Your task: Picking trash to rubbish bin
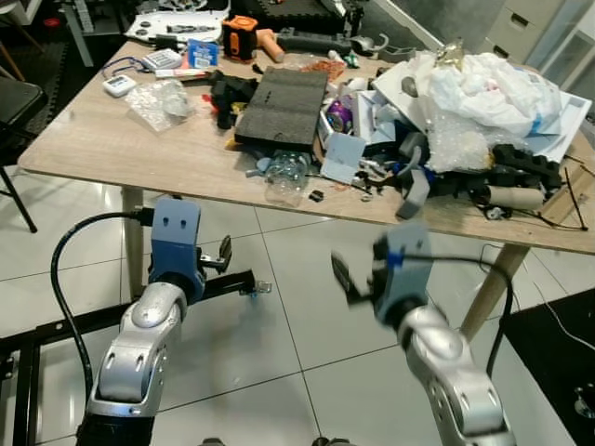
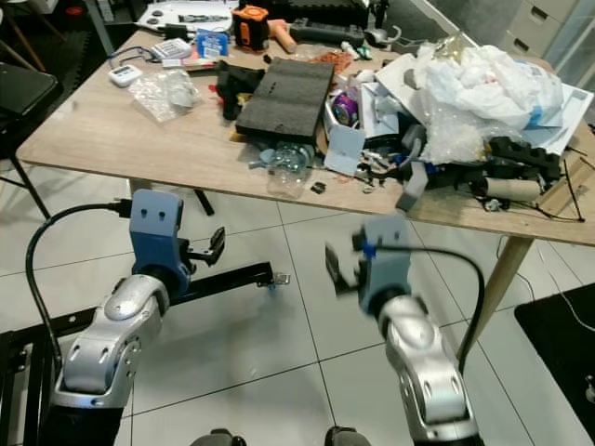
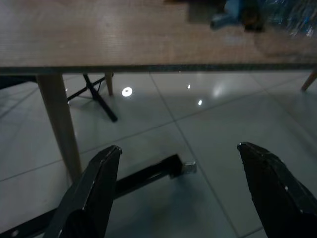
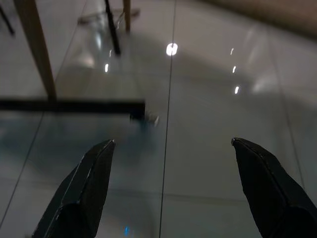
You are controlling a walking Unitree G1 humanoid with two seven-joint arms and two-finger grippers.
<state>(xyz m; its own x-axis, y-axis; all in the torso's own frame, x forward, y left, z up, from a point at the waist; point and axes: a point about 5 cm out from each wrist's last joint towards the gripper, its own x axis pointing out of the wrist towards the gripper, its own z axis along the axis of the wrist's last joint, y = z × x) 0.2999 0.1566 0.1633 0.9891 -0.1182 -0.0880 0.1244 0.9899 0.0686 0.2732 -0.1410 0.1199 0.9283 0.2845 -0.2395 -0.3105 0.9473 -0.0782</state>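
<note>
Both arms are raised in front of a cluttered wooden table point(image 1: 102, 139), with the grippers held over the tiled floor point(image 1: 297, 307), slightly above table-top height and short of the table's near edge.

Left gripper point(image 1: 221, 253): fingers point(image 3: 94, 193) spread wide, holding nothing. In its wrist view a table leg point(image 3: 58, 124) and a black metal bar point(image 3: 143, 171) on the floor lie ahead of it, with the table edge above.

Right gripper point(image 1: 342, 277): blurred in the head views; its wrist view shows the fingers point(image 4: 84, 188) spread apart and empty, pointing mostly forward and a little down.

The trash lies on the table top, beyond both grippers and well apart from them. A crushed clear plastic bottle point(image 1: 286, 175) sits at the near edge, between the two grippers and ahead of them. Just behind it lies a black foam slab point(image 1: 284, 107). Ahead of the right gripper, and further to its right, is a heap of white plastic bags point(image 1: 488, 88) over bubble wrap point(image 1: 456, 147) and black parts point(image 1: 521, 167). Ahead of the left gripper lies a crumpled clear plastic bag point(image 1: 163, 100); an orange tape measure point(image 1: 242, 37) stands near the far edge.
</note>
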